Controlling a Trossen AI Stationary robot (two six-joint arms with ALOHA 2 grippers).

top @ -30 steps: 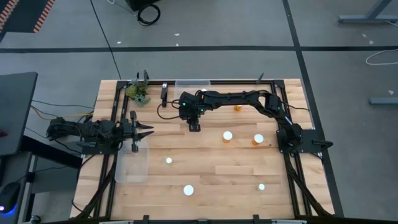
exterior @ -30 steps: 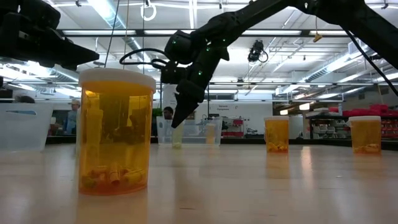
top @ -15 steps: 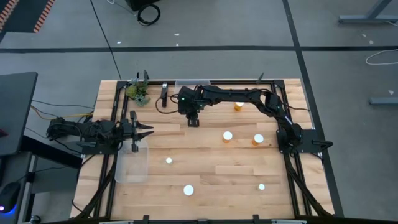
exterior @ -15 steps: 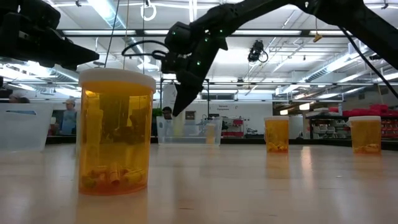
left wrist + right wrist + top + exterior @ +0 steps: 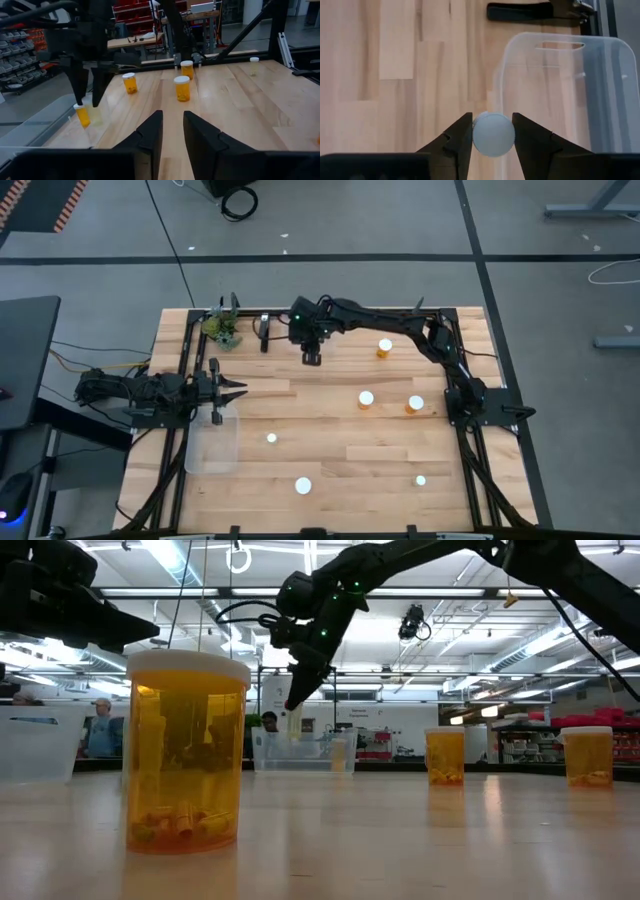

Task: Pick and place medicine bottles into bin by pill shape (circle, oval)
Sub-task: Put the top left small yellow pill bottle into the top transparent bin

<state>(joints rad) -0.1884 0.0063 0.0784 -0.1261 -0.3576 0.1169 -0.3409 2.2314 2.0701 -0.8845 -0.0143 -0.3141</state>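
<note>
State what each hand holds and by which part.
Right hand grips a medicine bottle by the sides of its white cap; left hand holds nothing.

Wood table (image 5: 330,450) (matt), clear-plastic bin (image 5: 570,85).

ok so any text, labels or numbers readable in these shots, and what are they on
None can be read.
The nearest medicine bottle shows no label from the low view.
The medicine bottle in the right gripper shows only a plain white cap.
The clear bin carries no print.
Signs and shelves in the room behind are too blurred to read.
</note>
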